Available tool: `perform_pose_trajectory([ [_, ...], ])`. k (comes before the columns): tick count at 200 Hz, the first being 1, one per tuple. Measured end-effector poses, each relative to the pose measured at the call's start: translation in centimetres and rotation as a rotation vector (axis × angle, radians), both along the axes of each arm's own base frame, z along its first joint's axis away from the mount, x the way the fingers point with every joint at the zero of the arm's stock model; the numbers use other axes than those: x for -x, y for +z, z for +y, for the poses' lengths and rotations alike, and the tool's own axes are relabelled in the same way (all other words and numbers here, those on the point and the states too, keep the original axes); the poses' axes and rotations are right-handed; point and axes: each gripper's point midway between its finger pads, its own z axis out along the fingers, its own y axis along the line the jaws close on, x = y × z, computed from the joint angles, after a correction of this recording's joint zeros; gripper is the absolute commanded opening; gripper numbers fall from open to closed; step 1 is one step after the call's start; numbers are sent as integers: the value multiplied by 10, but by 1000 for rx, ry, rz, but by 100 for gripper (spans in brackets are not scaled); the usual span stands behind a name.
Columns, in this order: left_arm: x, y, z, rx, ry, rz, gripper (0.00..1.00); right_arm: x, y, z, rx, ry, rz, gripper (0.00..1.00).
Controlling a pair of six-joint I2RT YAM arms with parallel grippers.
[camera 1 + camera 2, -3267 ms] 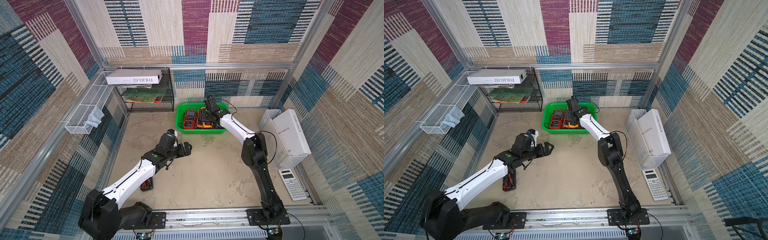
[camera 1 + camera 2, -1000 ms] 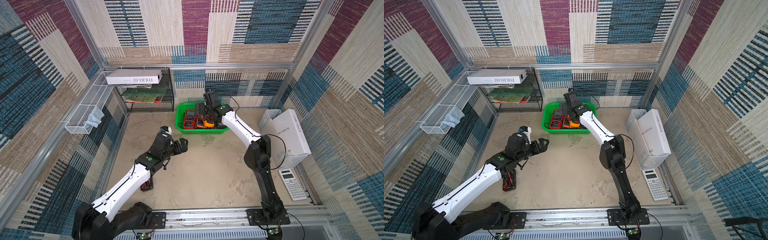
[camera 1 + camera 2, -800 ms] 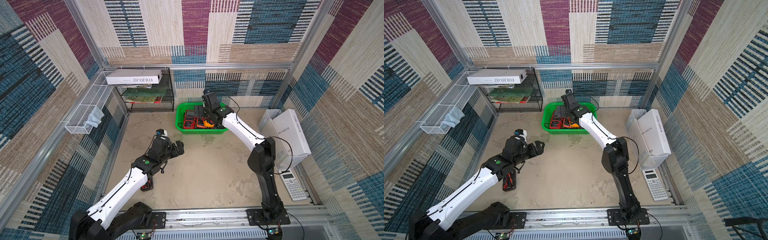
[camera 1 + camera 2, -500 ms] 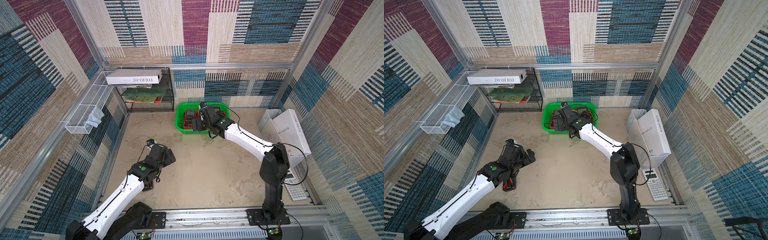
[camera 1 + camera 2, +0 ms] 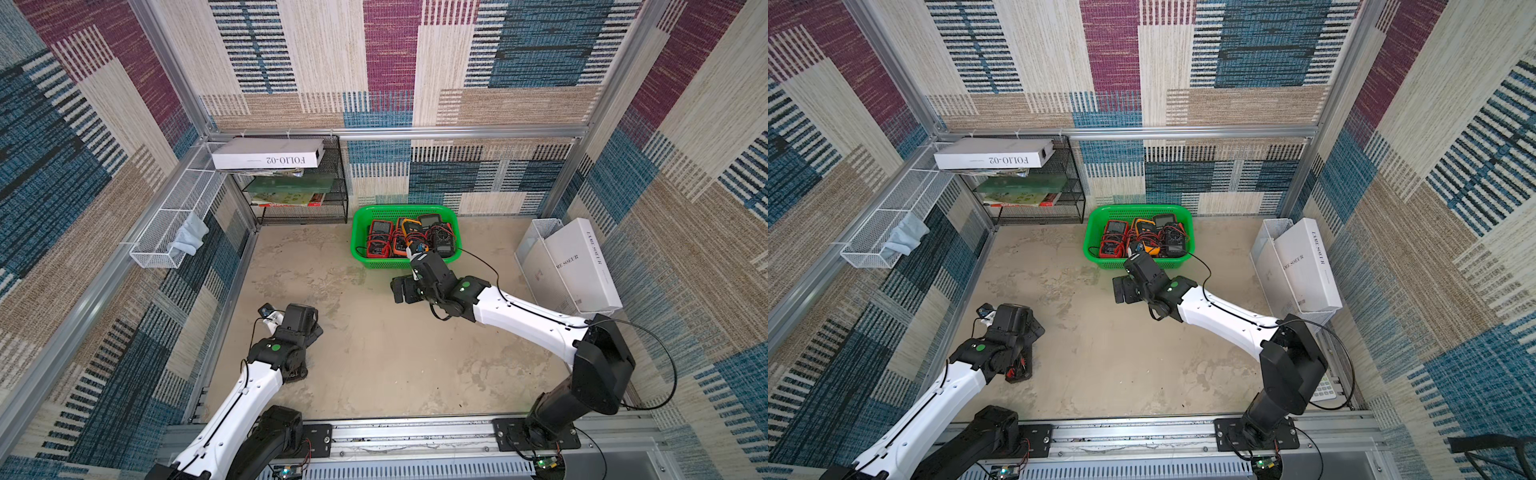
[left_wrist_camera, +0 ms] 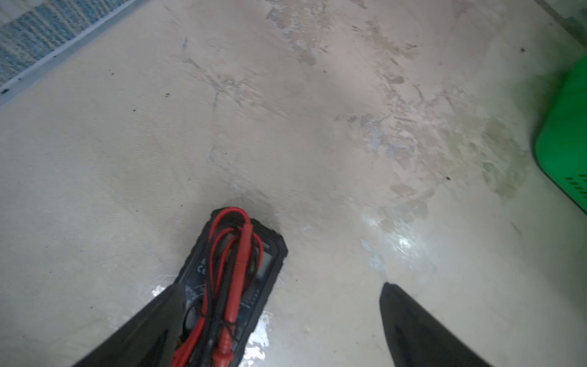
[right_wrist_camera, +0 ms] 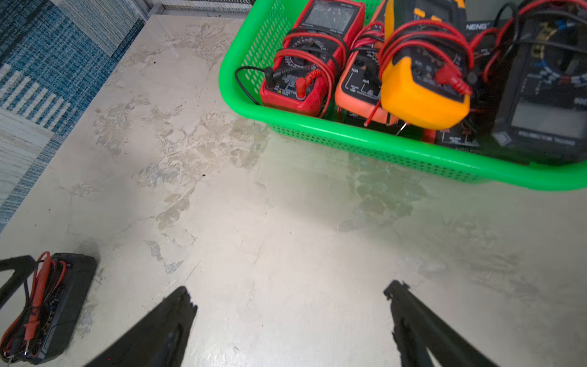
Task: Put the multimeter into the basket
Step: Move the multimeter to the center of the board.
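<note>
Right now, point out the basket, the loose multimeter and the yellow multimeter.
basket [image 7: 349, 135]: right wrist view, near rim.
loose multimeter [image 6: 236, 270]: left wrist view, wrapped leads.
yellow multimeter [image 7: 422, 101]: right wrist view, yellow end.

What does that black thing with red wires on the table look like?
The black multimeter is a flat, dark plastic box with a small grey screen. Red and black test leads are wound around it lengthwise. It lies face up on the beige table, away from the green basket. The open left gripper hovers by it, not gripping.

White box [image 5: 268, 153] atop black mesh rack [image 5: 335, 174]; cloth [image 5: 191, 236] in white wire tray [image 5: 174, 199].
</note>
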Motion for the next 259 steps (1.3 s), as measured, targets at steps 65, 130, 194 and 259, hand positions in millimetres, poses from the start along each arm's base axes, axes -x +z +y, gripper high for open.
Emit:
perform_pose_trajectory([
  [65,10,-36,23,99,127,19,100,17,-14,-8,-2,-8,29,100],
  [130,9,-51,8,177,65,-20,100,16,-15,-7,-8,-8,23,100],
  [194,-8,-58,-24,319,-62,-55,100,11,-15,-6,5,-8,14,100],
  [259,-24,-52,-69,407,-214,-75,100,7,-18,-7,15,-13,13,99],
])
